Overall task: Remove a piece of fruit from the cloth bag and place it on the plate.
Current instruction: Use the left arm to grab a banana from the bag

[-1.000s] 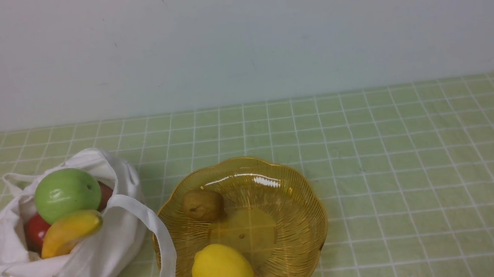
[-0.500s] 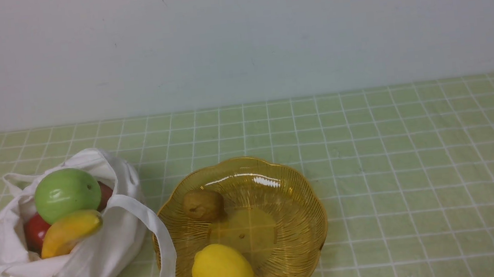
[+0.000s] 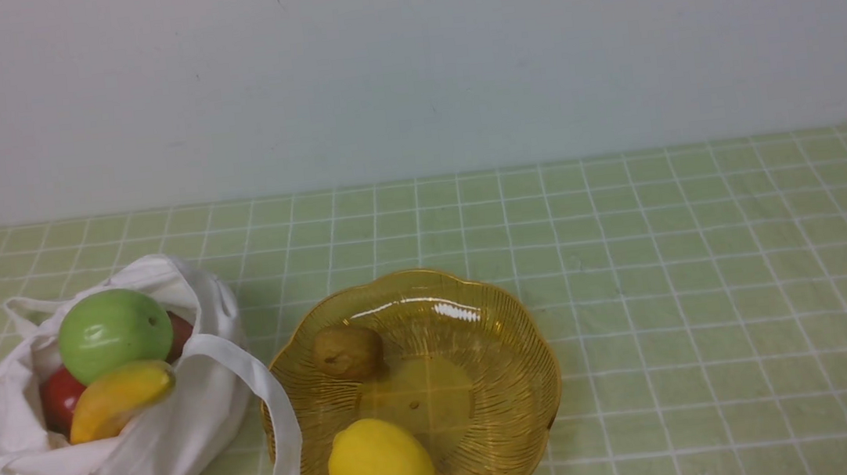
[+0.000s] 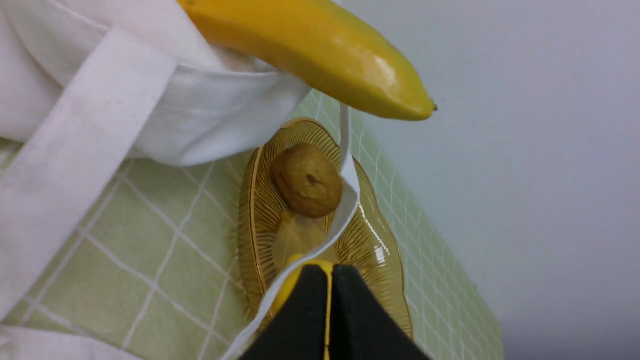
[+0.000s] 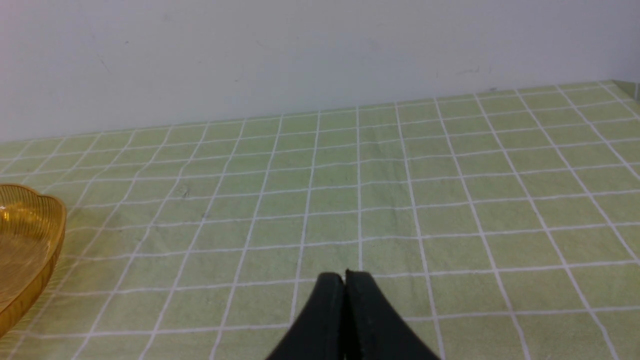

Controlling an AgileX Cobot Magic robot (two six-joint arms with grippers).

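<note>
The white cloth bag lies at the front left, mouth open. A yellow-orange banana sticks out of it, below a green apple and a red fruit. The amber glass plate sits right of the bag and holds a lemon and a brown kiwi. In the left wrist view the banana juts over the bag, with the plate beyond. My left gripper is shut and empty, close beside the bag. My right gripper is shut and empty over bare cloth.
A green checked tablecloth covers the table up to a pale wall. One bag strap drapes over the plate's left rim. The plate's edge shows in the right wrist view.
The scene holds still; a dark bit of the left arm creeps in at the bottom left edge of the front view.
</note>
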